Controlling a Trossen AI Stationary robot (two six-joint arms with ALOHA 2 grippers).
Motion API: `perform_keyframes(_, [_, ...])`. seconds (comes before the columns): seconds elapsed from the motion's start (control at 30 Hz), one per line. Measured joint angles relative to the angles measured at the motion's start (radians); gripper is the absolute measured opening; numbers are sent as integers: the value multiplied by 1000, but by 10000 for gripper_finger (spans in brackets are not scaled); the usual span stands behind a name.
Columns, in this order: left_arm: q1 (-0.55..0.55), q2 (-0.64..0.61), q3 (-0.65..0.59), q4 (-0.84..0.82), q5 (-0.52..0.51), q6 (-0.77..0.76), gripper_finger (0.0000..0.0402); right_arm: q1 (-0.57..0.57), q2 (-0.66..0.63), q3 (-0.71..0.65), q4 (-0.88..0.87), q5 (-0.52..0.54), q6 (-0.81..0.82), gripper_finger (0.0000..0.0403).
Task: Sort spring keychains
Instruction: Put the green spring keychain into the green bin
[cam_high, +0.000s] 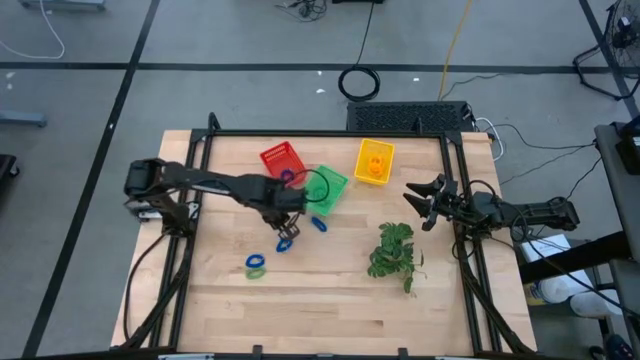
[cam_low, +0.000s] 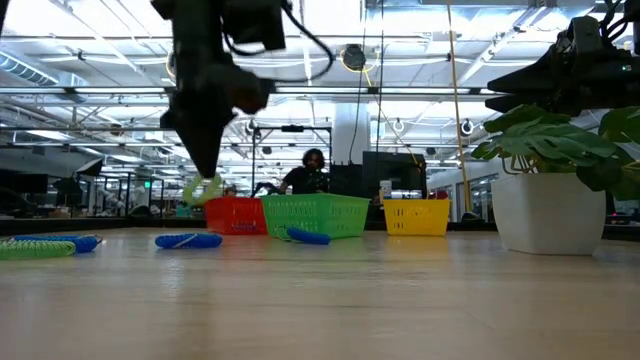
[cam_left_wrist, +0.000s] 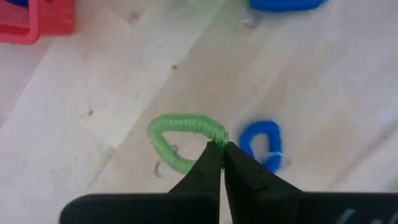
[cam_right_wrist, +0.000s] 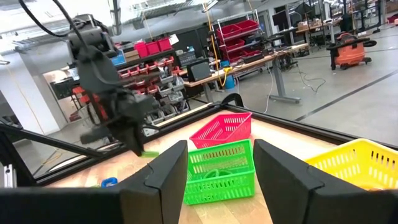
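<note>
spring keychains (cam_high: 256, 266) on wooden table (cam_high: 330, 290), workshop behind.

Green spring keychain (cam_left_wrist: 185, 138) hangs pinched; blue ones (cam_left_wrist: 262, 144) lie flat.

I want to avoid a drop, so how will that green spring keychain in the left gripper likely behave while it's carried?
The green spring keychain hangs from a pinch on one edge by the left gripper, so it probably sways. Its coiled loop looks soft, likely springy and light.

Red mesh basket (cam_high: 281, 159), green mesh basket (cam_high: 329, 188), yellow mesh basket (cam_high: 374, 160) on pale wooden table (cam_high: 330, 290); leafy green plant sprig (cam_high: 394, 252) nearby.
</note>
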Motion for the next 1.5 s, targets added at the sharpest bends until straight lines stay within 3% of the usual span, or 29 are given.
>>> perform_keyframes(0.27, [-95, -88, 58, -140, 31, -12, 4, 0, 0, 0, 0, 0, 0, 171])
perform_keyframes(0.53, [-179, -91, 219, -329, 31, 1, 4, 0, 0, 0, 0, 0, 0, 171])
perform_keyframes(0.9, [-277, -91, 317, -352, 88, -48, 4, 0, 0, 0, 0, 0, 0, 171])
perform_keyframes(1.3, [-210, -38, 342, -386, 100, 31, 4, 0, 0, 0, 0, 0, 0, 171])
perform_keyframes(1.5, [-118, 46, 465, -399, 101, 162, 4, 0, 0, 0, -1, 0, 0, 171])
